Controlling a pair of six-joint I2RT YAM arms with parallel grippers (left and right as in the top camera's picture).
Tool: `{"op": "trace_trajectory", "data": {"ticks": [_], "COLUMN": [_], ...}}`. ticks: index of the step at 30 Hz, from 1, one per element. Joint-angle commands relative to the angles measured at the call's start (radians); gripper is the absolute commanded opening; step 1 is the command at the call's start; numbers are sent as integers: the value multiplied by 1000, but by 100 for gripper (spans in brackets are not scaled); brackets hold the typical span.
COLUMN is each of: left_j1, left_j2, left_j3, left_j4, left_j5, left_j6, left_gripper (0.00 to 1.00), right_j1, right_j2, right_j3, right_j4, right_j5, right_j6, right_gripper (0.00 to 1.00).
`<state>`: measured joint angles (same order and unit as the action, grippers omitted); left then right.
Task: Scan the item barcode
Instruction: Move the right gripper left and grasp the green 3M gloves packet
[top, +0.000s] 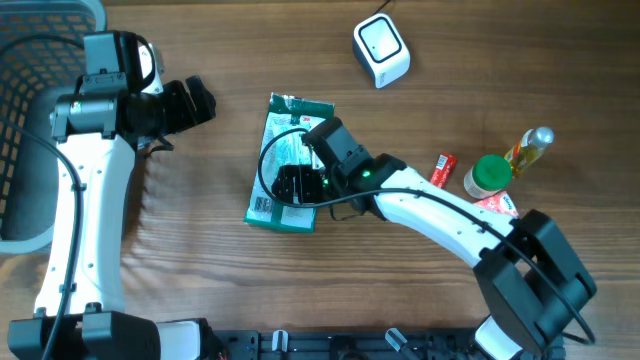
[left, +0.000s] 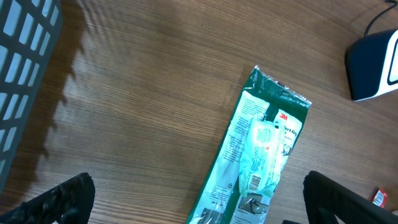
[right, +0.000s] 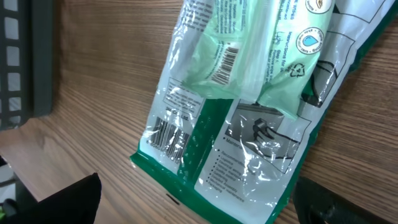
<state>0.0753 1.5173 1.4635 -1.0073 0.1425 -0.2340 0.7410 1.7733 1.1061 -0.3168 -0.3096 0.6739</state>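
Packet (top: 284, 148): lies flat mid-table (top: 200, 260), barcodes (right: 165, 134) facing up.
Right gripper (top: 292, 186): over the packet's near end, jaws spread wide, grasping nothing.
Left gripper (top: 197, 100): between basket (top: 25, 110) and packet, apart from both; jaws wide, empty.
Scanner (top: 381, 50): white, at far edge, well apart from packet.
Right side: bottle (top: 527, 150), jar (top: 488, 175).
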Motion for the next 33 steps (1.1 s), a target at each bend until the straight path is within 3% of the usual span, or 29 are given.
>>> {"op": "trace_trajectory", "data": {"ticks": [1, 7, 11, 33], "left_j1": [8, 8, 8, 8], "left_j2": [-2, -2, -2, -3], "left_j3": [8, 8, 8, 8], "left_j4": [0, 0, 0, 11], "left_j5": [-6, -6, -6, -2], "left_j6": [5, 5, 5, 5], "left_gripper": [100, 100, 100, 100], "right_j1": [2, 2, 2, -16], "right_j2": [33, 36, 37, 37], "right_j3": [-2, -2, -2, -2], "right_j4": [10, 25, 59, 11], "right_j5": [39, 166, 278, 309], "right_j6": [8, 10, 10, 7], "right_gripper": [95, 86, 75, 73]}}
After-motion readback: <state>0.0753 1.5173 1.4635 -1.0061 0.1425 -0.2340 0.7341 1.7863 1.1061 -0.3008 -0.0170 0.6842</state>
